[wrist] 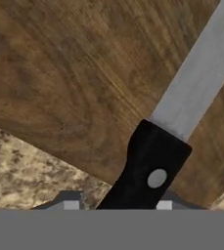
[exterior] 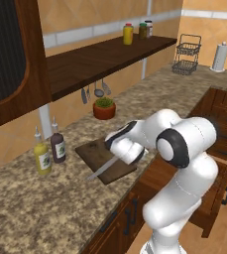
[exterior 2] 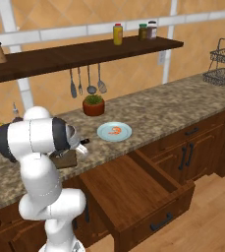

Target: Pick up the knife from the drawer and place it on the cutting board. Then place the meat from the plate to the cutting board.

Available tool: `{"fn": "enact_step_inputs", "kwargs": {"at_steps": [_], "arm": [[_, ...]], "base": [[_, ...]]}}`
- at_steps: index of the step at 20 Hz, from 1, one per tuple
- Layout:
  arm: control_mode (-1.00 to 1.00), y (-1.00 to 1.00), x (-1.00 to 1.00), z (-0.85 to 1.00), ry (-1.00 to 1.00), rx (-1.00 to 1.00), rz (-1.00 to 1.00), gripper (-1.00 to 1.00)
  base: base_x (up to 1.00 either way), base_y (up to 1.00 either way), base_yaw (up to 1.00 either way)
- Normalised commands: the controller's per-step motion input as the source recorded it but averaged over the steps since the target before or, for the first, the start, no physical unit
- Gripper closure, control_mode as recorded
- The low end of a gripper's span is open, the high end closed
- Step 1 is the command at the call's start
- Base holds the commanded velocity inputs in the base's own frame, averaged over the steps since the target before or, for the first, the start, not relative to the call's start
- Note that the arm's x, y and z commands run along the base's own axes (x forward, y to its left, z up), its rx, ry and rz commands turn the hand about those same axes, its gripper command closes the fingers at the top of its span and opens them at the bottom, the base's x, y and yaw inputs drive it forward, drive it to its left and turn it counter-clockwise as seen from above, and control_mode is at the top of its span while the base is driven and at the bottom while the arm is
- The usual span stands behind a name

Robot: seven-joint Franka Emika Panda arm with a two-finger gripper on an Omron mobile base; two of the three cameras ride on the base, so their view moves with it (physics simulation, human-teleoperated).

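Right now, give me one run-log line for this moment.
stage: knife placement | knife: lying on cutting board, handle between jaws | meat: on plate | drawer: open

Knife [exterior: 105,167] on cutting board [exterior: 92,151] (blade overhanging)

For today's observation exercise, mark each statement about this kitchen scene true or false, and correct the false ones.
1. The knife lies across the cutting board. True.
2. The meat is on the cutting board. False: it sits on the plate.
3. The drawer is pulled open. True.
4. The knife's handle is red. False: it is black, with a silver blade.
5. A potted plant stands on the counter behind the plate. True.
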Motion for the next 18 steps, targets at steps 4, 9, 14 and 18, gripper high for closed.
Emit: {"fn": "enact_step_inputs", "kwargs": {"at_steps": [4,9,14,18], "arm": [[-1.0,0.0,0.41,0.48,0.12,-0.08,0.14,-1.0],[-1.0,0.0,0.16,0.89,0.16,-0.03,0.11,-1.0],[-1.0,-0.13,0.0,0.64,0.12,-0.01,0.13,-1.0],[-1.0,-0.82,0.0,0.09,0.13,0.0,0.12,-1.0]], "base": [[0.0,0.0,0.0],[0.0,0.0,0.0],[0.0,0.0,0.0],[0.0,0.0,0.0]]}}
